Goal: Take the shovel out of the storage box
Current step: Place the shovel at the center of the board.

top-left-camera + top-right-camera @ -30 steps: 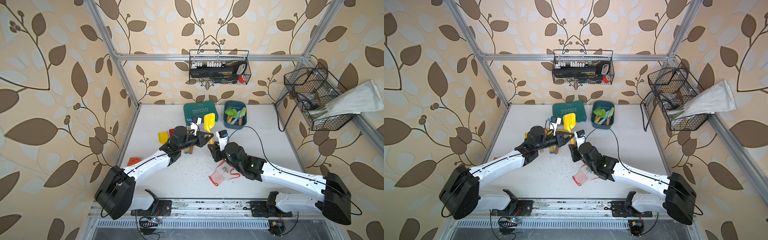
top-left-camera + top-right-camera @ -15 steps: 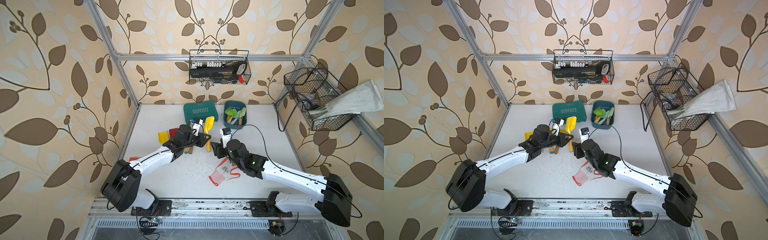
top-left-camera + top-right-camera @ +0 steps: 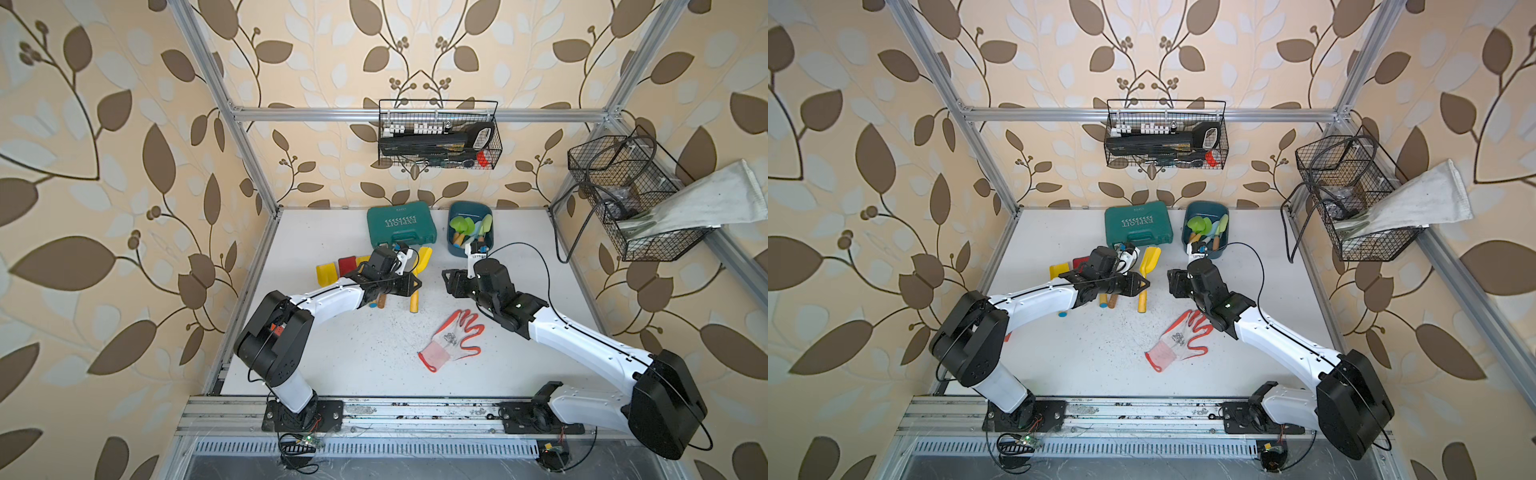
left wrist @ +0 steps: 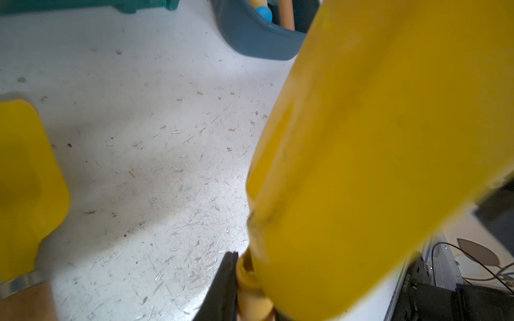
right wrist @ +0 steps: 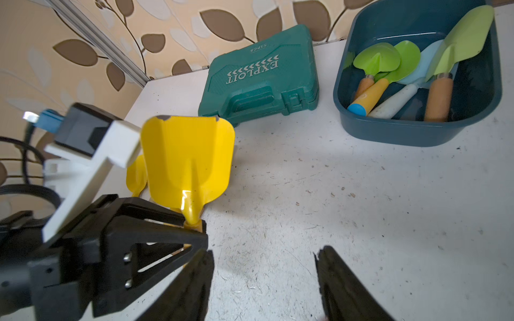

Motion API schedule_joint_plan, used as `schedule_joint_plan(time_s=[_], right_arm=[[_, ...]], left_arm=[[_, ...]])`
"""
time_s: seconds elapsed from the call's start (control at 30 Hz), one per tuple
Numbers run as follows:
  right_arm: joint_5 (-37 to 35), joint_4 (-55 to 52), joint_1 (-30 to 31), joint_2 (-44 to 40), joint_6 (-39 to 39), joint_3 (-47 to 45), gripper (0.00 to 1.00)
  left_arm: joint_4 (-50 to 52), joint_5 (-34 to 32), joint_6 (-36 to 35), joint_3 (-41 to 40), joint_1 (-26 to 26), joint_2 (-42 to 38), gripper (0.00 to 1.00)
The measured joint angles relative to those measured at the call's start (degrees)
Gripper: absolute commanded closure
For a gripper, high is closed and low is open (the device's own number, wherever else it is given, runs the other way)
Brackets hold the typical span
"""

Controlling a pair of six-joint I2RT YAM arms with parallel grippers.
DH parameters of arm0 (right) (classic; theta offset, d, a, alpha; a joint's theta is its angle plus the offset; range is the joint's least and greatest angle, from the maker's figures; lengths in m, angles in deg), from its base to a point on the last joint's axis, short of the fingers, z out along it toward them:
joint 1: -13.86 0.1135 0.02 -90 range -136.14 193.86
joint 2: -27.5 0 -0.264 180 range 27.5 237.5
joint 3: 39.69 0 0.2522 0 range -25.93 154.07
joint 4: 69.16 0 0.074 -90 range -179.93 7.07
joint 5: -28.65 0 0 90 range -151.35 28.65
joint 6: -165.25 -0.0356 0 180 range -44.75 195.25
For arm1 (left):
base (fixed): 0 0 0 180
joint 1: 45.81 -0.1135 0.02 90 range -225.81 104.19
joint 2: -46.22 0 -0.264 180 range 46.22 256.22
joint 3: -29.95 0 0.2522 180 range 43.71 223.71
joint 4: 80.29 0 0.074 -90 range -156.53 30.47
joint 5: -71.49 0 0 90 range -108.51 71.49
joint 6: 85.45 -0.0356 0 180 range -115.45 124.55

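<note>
My left gripper (image 3: 415, 283) (image 3: 1144, 285) is shut on the neck of a yellow shovel (image 3: 424, 257) (image 3: 1151, 258). It holds the shovel over the table, left of the storage box, blade toward the back wall. In the left wrist view the blade (image 4: 375, 139) fills the right side, and one finger (image 4: 225, 283) presses the neck. The dark blue storage box (image 3: 470, 205) (image 3: 1207, 203) (image 5: 389, 133) holds several green and pale blue shovels. My right gripper (image 3: 448, 283) (image 3: 1172, 285) (image 5: 264, 266) stands open and empty just right of the held shovel (image 5: 189, 158).
A teal EXPLOIT case (image 3: 401, 222) lies by the back wall. A yellow shovel (image 3: 326, 272) and a red shovel (image 3: 347, 265) lie on the table under my left arm. A red-and-white glove (image 3: 453, 338) lies mid-table. Wire baskets (image 3: 438, 133) (image 3: 615, 199) hang on the walls.
My right gripper has opened and drawn back to the right, away from the yellow shovel. The left gripper keeps its grip and has moved down.
</note>
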Motion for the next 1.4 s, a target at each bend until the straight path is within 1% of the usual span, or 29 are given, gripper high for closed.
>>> schedule_joint_plan(time_s=[0.23,0.47,0.63,1.0,1.4], right_arm=[[1.09,-0.04,-0.92,0.0,-0.39,0.0,0.38],[1.7,-0.13,-1.2,0.0,-0.76,0.0,0.38],[1.92,-0.13,-1.29,0.0,-0.81,0.0,0.38],[2.12,-0.15,-1.31,-0.09,-1.01,-0.13,0.38],[2.1,-0.13,-1.31,-1.09,-1.03,-0.55,0.38]], left_arm=[[1.99,1.22,0.11,0.15,-2.6,3.54,0.8],[2.4,3.1,0.28,2.16,-4.42,7.17,0.8],[2.75,3.8,0.52,3.23,-4.85,9.22,0.77],[5.07,4.33,1.09,7.3,-4.85,13.94,0.75],[7.72,4.39,2.14,8.52,-4.85,15.43,0.72]])
